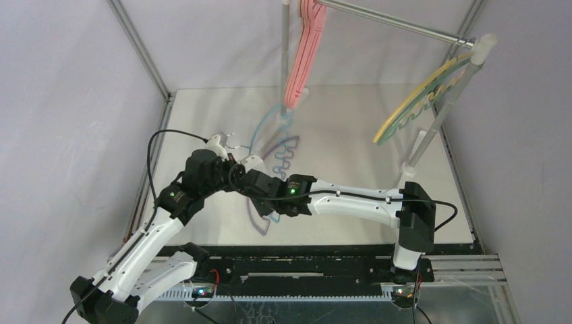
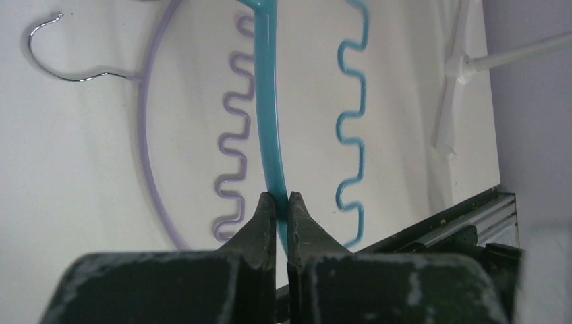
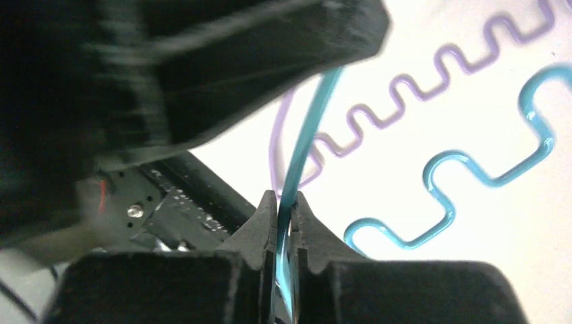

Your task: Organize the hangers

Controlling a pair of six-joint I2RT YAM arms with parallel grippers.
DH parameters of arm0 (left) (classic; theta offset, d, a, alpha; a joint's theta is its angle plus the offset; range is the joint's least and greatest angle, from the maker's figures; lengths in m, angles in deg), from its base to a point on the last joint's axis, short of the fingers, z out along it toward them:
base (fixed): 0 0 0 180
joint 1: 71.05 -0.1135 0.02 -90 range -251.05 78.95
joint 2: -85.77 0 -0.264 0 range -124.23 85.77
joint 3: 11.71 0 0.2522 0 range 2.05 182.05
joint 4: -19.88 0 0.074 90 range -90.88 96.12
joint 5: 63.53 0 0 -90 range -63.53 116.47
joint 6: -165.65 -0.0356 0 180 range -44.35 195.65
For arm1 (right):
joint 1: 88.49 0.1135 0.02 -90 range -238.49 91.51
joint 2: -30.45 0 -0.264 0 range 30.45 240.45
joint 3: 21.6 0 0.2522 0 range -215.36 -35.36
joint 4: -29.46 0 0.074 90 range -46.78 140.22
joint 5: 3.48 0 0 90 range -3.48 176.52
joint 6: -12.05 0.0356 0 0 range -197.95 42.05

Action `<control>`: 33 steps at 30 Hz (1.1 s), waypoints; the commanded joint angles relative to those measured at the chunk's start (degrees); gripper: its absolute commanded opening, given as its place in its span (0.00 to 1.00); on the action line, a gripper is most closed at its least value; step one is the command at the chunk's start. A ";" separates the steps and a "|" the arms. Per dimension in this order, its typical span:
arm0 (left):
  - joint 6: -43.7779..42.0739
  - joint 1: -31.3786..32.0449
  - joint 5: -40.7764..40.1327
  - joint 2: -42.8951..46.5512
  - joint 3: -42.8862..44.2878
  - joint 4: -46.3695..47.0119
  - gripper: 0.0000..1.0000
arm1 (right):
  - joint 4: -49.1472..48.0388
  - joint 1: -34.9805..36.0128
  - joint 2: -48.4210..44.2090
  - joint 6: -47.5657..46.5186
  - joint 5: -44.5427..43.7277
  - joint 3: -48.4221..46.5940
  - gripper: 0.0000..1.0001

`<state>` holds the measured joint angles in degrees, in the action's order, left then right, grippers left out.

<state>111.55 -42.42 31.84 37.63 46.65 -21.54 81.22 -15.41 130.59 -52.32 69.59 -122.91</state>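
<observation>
Left jaws, right jaws both clamped on arc of blue hanger (image 2: 270, 121); purple hanger (image 2: 141, 128) alongside.

My left arm (image 1: 145, 243) and my right arm (image 1: 351, 200) are built of glossy white shells joined by chunky black motor housings. Each carries a small green light (image 1: 291, 191) and trails a thin black cable (image 1: 150, 155) outside the casing. My left hand (image 2: 282, 199) and my right hand (image 3: 280, 199) are matt black, each ending in two tapered, wedge-shaped fingers (image 2: 260, 229) above a blocky body scuffed with pale grey wear along its edges.
</observation>
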 commanded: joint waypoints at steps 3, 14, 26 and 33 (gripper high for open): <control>0.06 0.47 3.66 1.90 5.57 5.19 0.00 | -2.14 -0.48 -3.82 1.24 -0.35 3.14 0.04; -1.72 0.12 6.57 4.36 3.86 8.24 0.50 | -3.55 -1.52 -10.73 2.34 -1.15 8.94 0.01; -0.13 -0.48 7.71 10.16 5.30 6.64 0.79 | 1.06 -0.02 -16.35 8.41 -0.53 11.27 0.00; -0.38 -0.50 5.30 12.18 8.38 4.67 0.80 | 5.46 0.74 -24.26 16.45 -7.84 16.23 0.00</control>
<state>110.80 -42.62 38.50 49.08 50.93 -17.43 84.85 -15.14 112.58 -41.59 68.30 -108.79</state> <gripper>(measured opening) 0.798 0.073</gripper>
